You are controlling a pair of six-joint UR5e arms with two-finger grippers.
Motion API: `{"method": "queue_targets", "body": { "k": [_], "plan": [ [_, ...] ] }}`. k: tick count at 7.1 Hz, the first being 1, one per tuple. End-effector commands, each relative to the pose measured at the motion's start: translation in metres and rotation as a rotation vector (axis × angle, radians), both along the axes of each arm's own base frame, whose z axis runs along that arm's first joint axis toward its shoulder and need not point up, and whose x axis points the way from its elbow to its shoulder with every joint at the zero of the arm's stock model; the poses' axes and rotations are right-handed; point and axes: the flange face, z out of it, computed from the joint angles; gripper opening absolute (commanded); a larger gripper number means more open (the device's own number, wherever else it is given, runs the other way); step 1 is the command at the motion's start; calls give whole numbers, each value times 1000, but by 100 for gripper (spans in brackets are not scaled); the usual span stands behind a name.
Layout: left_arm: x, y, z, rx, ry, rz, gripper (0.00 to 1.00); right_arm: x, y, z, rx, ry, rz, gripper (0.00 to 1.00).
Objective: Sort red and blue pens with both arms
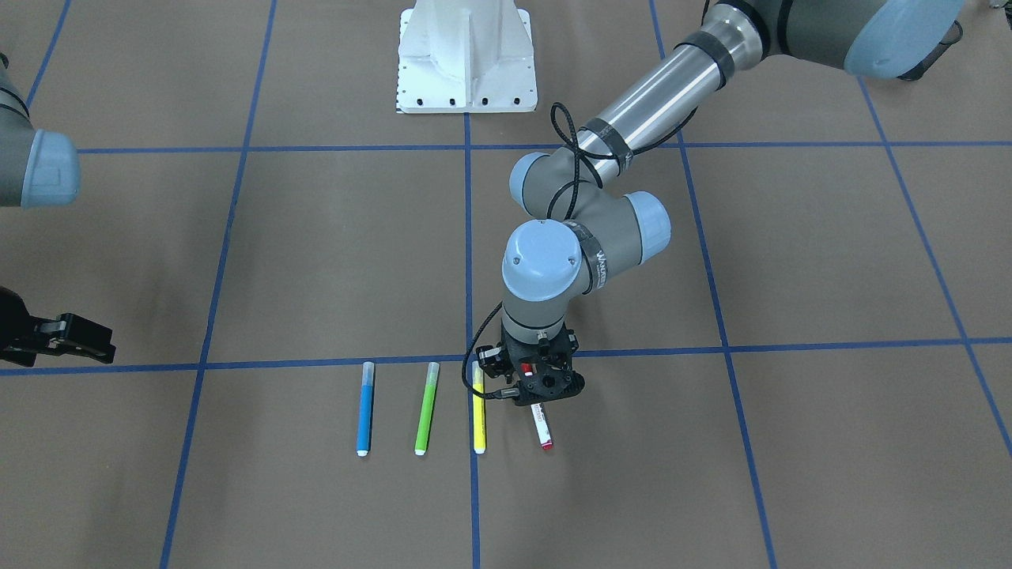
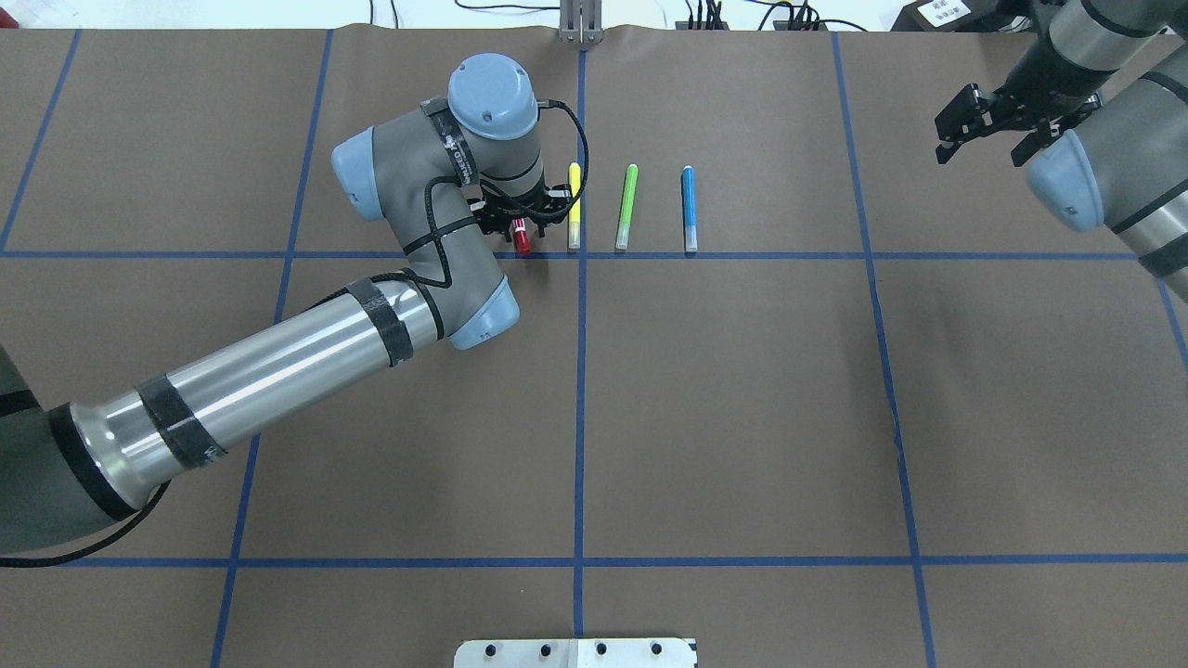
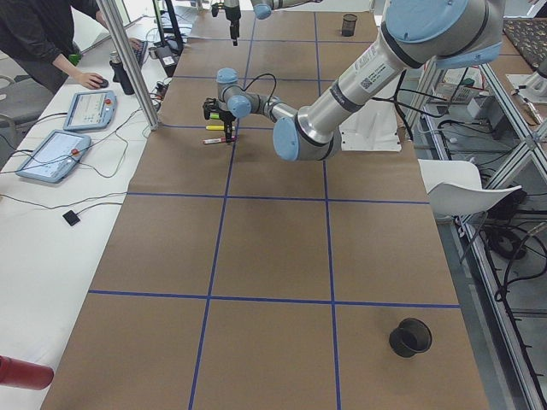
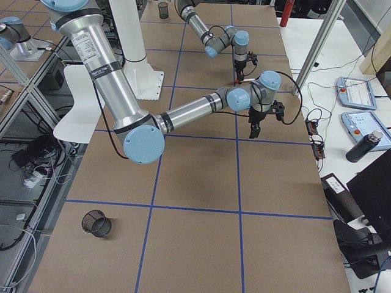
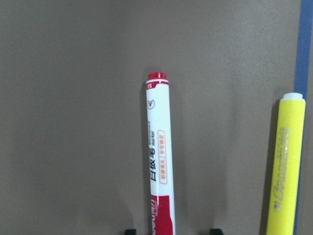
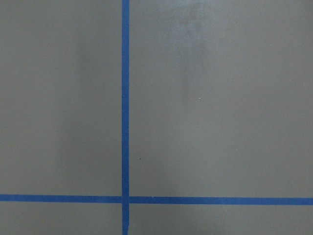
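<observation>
Brown gridded tabletop: left gripper straddles the red pen, jaws open either side of its near-to-far barrel; blue pen lies farther right, nearer the open, empty right gripper

Overhead and front cameras look down from opposite sides; both share the red pen, seen close by the left wrist camera

Brown-papered table, blue tape grid, a row of 4: blue pen, lime-green marker, yellow marker, red pen
</observation>
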Motion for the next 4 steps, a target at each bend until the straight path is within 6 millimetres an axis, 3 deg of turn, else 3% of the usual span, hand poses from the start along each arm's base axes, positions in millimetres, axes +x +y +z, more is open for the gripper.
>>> {"method": "queue_targets", "body": {
  "k": [1, 3, 4],
  "plan": [
    [0, 0, 4, -4, -5, 0, 24, 0, 0, 1, -1, 1, 0, 99],
    [-1, 1, 0, -4, 2, -2, 13, 1, 0, 1, -1, 1, 1, 99],
    [-3, 1, -4, -4, 8, -8, 0, 1, 0, 1, -1, 1, 1, 99]
  ]
}}
